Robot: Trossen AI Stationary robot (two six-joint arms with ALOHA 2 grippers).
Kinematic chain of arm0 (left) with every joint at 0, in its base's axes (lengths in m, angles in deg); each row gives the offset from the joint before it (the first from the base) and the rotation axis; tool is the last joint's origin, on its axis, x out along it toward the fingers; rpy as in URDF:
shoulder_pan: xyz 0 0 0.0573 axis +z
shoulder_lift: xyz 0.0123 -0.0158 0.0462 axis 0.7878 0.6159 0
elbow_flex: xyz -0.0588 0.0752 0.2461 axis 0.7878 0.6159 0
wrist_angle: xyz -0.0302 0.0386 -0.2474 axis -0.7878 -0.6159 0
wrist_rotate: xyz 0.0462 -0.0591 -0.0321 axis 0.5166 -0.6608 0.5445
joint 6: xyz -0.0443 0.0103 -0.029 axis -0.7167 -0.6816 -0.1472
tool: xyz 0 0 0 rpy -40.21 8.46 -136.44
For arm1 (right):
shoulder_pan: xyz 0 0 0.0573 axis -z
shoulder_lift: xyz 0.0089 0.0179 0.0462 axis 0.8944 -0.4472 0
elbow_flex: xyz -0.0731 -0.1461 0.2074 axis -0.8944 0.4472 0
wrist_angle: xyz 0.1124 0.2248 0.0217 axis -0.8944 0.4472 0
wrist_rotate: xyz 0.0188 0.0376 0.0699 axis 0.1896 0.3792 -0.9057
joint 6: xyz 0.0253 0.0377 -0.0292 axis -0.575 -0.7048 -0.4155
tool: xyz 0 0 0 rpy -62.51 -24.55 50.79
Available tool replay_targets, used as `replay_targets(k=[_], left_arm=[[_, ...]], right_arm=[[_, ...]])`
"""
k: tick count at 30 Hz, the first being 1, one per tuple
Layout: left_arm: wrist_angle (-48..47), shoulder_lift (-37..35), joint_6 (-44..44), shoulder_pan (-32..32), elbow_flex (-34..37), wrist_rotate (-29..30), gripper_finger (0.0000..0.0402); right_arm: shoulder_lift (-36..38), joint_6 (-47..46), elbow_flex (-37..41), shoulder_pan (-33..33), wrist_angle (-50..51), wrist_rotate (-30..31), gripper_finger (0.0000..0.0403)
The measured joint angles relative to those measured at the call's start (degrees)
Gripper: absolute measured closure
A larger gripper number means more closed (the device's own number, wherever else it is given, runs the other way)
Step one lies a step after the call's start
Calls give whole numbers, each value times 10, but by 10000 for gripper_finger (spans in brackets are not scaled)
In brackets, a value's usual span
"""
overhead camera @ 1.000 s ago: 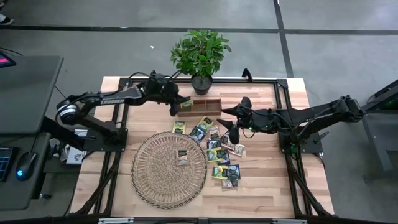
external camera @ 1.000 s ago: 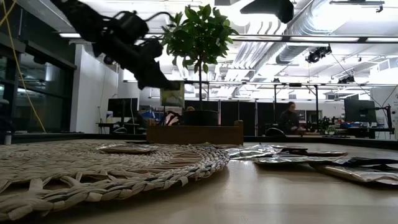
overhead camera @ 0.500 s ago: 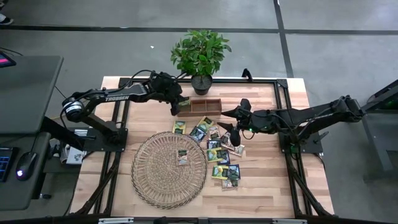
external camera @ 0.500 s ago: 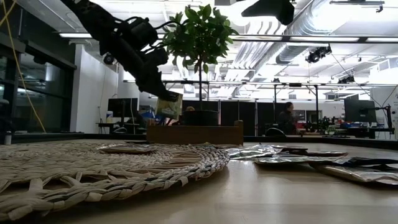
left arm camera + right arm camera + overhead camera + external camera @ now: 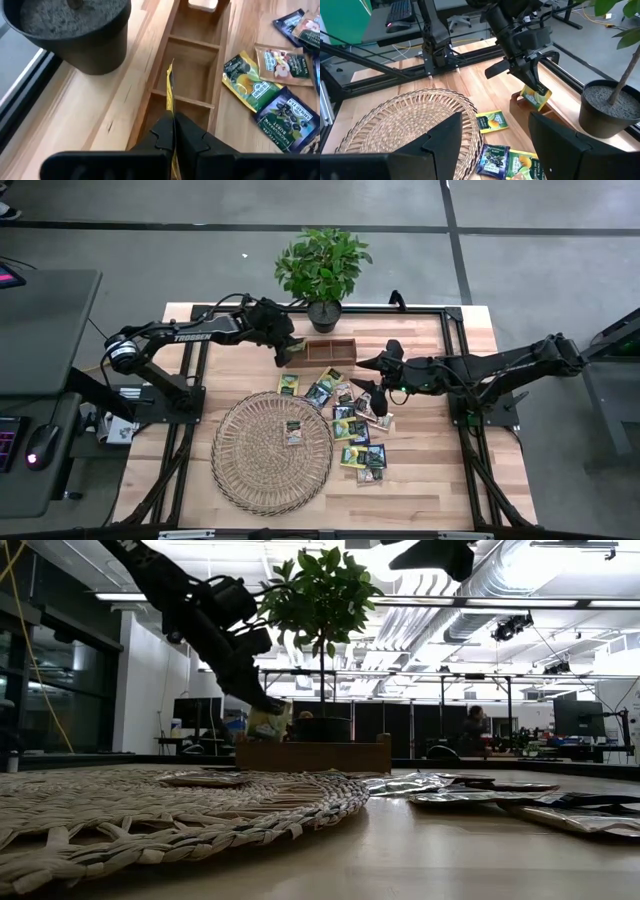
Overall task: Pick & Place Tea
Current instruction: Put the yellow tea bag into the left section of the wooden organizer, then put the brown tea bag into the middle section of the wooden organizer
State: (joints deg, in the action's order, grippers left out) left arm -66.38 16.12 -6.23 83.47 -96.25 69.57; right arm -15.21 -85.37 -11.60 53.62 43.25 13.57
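**A:** Start at the left of the high view. What is the left gripper doing?

**B:** Its fingers are pinched tight on one yellow-green sachet, held on edge. In the left wrist view the packet shows as a thin strip running up from between the fingertips, its long axis in line with the wooden tray.

**A:** And where does that sit against the tray?

**B:** Directly over the nearest compartment, at the tray's left end in the high view. In the low view the sachet's bottom edge hangs just above the tray wall, not yet inside, as far as I can judge.

**A:** So the move turns on what?

**B:** Straight down, I'd say. The packet is narrow across the compartment, so it should slip between the dividers if it stays upright.

**A:** Moving right?

**B:** The wicker mat lies lower centre with one sachet on it. The rest of the tea is scattered on the wood between mat and right arm.

**A:** The right gripper?

**B:** Hovering over that scatter with fingers spread and empty; it is the nearer arm to the loose pile.
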Motion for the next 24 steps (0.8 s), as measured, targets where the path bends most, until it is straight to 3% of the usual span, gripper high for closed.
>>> replay_targets(k=[13,18,24], left_arm=[[-18,0,-10,0,0,9,252],[-88,-26,-34,0,0,9,247],[-178,-85,-44,-8,0,-38,283]], right_arm=[[0,-4,0,0,12,-6,180],[-8,-4,0,0,11,-37,180],[-55,-10,0,0,-3,-53,180]])
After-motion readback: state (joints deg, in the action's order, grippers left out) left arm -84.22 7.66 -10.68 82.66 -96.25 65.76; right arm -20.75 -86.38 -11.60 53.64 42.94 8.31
